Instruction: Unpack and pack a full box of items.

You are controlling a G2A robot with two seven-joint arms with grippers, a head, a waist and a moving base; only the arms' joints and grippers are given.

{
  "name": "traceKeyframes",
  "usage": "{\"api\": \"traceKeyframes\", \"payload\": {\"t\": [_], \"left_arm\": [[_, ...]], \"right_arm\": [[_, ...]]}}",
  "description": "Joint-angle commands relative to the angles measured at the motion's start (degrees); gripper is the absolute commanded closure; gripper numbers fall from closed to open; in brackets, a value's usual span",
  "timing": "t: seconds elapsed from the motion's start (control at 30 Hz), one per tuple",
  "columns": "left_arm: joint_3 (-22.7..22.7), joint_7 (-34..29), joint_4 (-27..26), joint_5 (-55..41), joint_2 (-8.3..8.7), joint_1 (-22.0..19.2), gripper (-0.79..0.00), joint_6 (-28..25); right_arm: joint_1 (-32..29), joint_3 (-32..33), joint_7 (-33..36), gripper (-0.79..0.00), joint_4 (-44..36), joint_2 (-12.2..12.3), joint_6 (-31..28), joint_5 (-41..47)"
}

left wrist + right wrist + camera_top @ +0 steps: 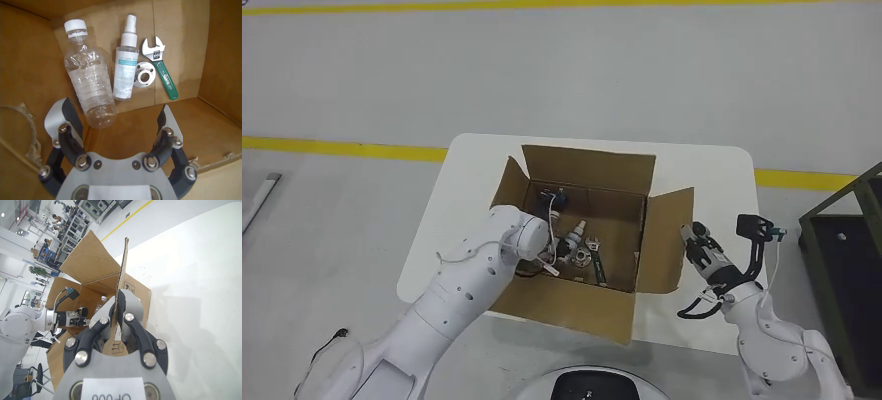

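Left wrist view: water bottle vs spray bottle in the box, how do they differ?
The water bottle is wider and longer than the spray bottle. The water bottle has a flat screw cap, the spray bottle a tall pump nozzle. The water bottle is ribbed and clear; the spray bottle carries a printed label. Both lie flat side by side on the box floor.

left hand point(115, 108): fingers spread, pointing down | right hand point(118, 303): fingers pinching flap point(122, 262)

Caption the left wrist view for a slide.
Open left end effector inside the cardboard box over clear bottle, spray bottle, metal flange and green-handled wrench.
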Motion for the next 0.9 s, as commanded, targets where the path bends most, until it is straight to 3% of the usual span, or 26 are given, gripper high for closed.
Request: {"api": "traceKeyframes", "payload": {"t": [0.0, 0.4, 0.47, 0.67, 0.7, 0.73, 0.77, 0.83, 0.87], "left_arm": [[0.87, 1.04, 1.5, 0.92, -0.42, -0.49, -0.785, 0.36], [3.92, 5.07, 7.5, 5.26, -2.44, -2.43, -0.776, -0.71], [4.48, 5.63, 7.93, 6.46, -2.65, -2.44, -0.671, -1.41], [4.88, 6.63, 9.06, 8.29, -3.24, -2.2, -0.508, -1.12], [4.9, 6.77, 9.14, 8.52, -3.32, -2.1, -0.369, -1.18], [4.88, 6.94, 9.24, 8.82, -3.38, -2.0, -0.28, -1.11], [4.84, 6.99, 9.35, 9.01, -3.43, -1.87, -0.28, -1.04], [4.93, 7.09, 9.41, 9.81, -3.54, -1.58, -0.382, -0.92], [4.85, 7.11, 9.35, 9.84, -3.6, -1.4, -0.391, -0.94]], "right_arm": [[-0.15, 0.1, 0.08, 0.0, -0.11, 0.05, -0.18, -0.08], [-1.24, 0.06, 0.11, 0.0, -0.9, 0.28, -1.28, -0.26], [-1.33, 0.05, 0.02, 0.0, -0.9, 0.31, -1.33, -0.24], [-1.37, 0.03, -0.08, 0.0, -0.91, 0.41, -1.52, -0.13], [-1.4, 0.01, -0.09, 0.0, -0.86, 0.42, -1.51, -0.12], [-1.41, 0.0, -0.1, 0.0, -0.84, 0.44, -1.5, -0.11], [-1.44, 0.0, -0.19, 0.0, -0.8, 0.45, -1.43, -0.13], [-1.48, -0.05, -0.35, 0.0, -0.73, 0.46, -1.43, 0.0], [-1.5, -0.04, -0.46, 0.0, -0.66, 0.47, -1.41, 0.0]]}}
